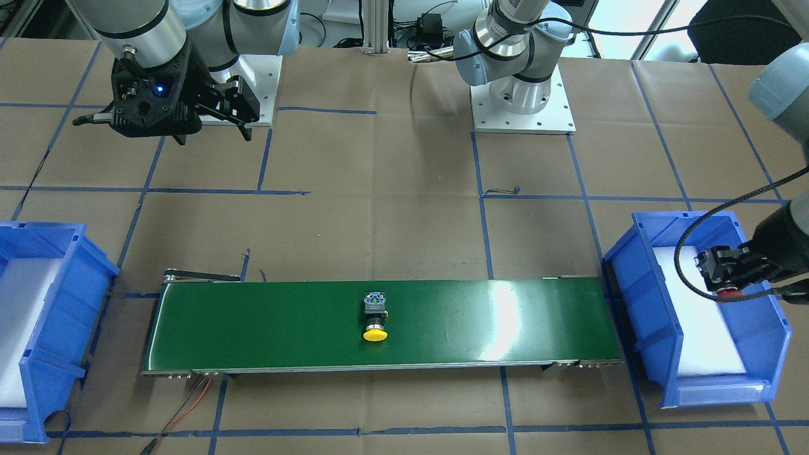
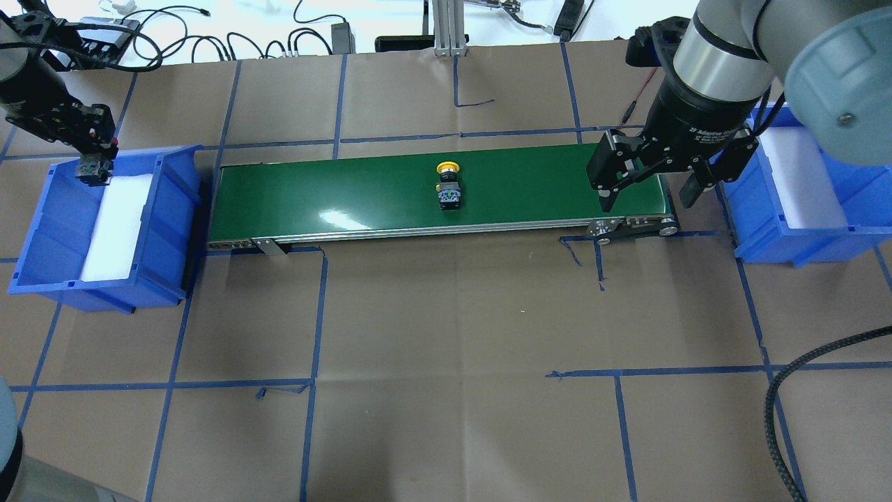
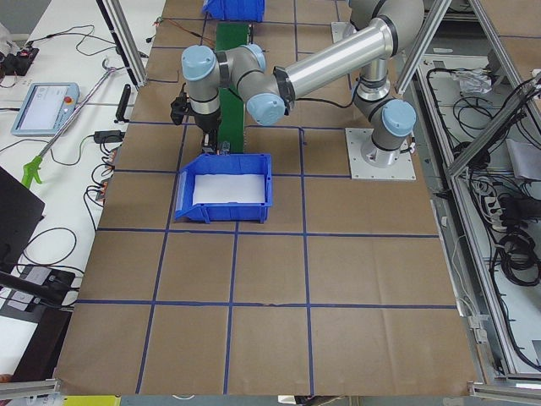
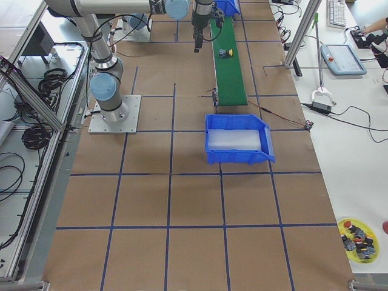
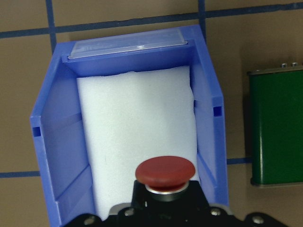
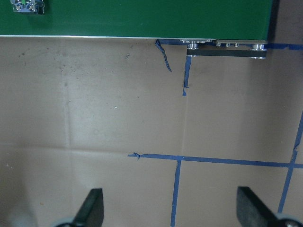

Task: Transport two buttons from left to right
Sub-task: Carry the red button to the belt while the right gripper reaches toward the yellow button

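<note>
The table (image 2: 446,335) is covered with brown paper, matt and a little creased, with lines of blue tape (image 2: 139,385) stuck on it. The green belt (image 1: 284,322) is smooth and glossy, with bright reflections; its end frame (image 6: 227,46) is bare metal. The bin (image 5: 208,94) is blue plastic with a soft shine, and the pad (image 5: 137,118) inside it is white foam, matt, with a rough edge. The red button (image 5: 165,171) has a smooth plastic cap over a shiny metal ring; the yellow button (image 1: 375,335) has a plastic cap too. The right arm (image 2: 711,49) is silvery metal, the right gripper (image 2: 647,202) matt black.
</note>
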`<state>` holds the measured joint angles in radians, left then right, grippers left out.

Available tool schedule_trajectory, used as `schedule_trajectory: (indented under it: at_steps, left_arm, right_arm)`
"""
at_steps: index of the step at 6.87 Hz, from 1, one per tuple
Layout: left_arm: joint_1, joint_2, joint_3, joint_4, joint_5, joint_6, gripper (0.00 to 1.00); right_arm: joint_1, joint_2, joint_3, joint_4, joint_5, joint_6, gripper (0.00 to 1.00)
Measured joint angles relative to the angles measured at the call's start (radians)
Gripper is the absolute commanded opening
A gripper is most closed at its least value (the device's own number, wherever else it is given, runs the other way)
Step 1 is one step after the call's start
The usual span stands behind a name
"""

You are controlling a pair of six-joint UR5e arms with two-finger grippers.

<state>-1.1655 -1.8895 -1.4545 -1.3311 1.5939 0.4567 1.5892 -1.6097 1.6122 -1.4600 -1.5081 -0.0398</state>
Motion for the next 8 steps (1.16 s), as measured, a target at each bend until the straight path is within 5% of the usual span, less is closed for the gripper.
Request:
schedule_trajectory:
  at_steps: [4,8]
  left_arm:
    - [-0.216,0.017,-0.035,0.008,0.002,-0.274,0.06]
    - [-0.246,-0.025,-0.161,0.184,0.0,-0.287,0.06]
  right_arm:
    - [0.0,0.031,0.005,-0.083,0.006,0.0,1.0]
    - [0.007,0.099,0.003,-0.216,0.015,0.001,1.0]
